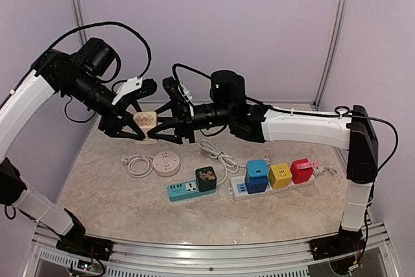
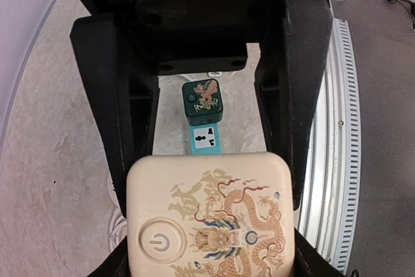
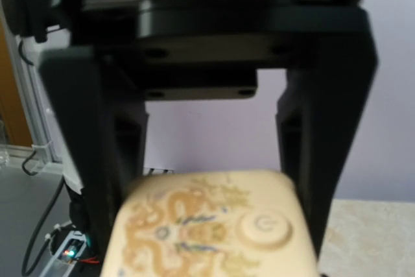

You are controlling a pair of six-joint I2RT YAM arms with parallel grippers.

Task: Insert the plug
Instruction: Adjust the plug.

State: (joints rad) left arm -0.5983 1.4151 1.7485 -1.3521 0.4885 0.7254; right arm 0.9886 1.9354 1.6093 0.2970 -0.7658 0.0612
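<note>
The plug (image 1: 145,120) is a cream cube with a dragon print and a round power button, held in the air above the back left of the table. My left gripper (image 1: 139,125) is shut on it from the left. My right gripper (image 1: 155,125) meets it from the right, its fingers (image 2: 133,141) pressed on the cube's two sides. The left wrist view shows the plug (image 2: 211,215) filling the bottom, with a teal power strip (image 2: 206,141) far below it. In the blurred right wrist view the plug (image 3: 207,228) sits low between black fingers.
On the table lie a round white socket (image 1: 166,163) with a coiled cable, the teal strip (image 1: 181,191) carrying a dark green cube (image 1: 206,178), and a white strip (image 1: 279,186) with blue (image 1: 257,174), yellow (image 1: 279,174) and red (image 1: 301,170) cubes. A metal rail (image 2: 331,160) borders the table.
</note>
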